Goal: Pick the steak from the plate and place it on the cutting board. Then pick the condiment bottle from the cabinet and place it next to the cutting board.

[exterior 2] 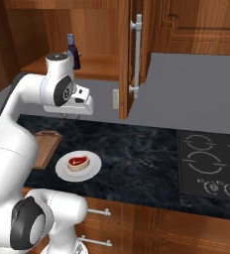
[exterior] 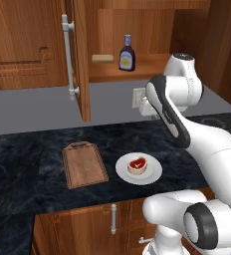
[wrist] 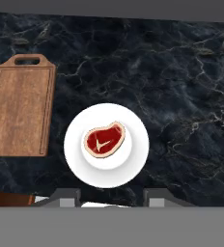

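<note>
The steak lies red with a pale fat rim in the middle of the white plate on the dark marble counter. Left of the plate lies the wooden cutting board, bare, its handle cut-out at the far end. My gripper hangs high above the plate's near edge, pointing down, open with nothing between its fingers. The condiment bottle stands upright on the shelf of the open cabinet.
A flat tan block lies on the shelf left of the bottle. The cabinet door stands swung open with its grey bar handle. A black stovetop lies to the right. A wall outlet sits under the shelf.
</note>
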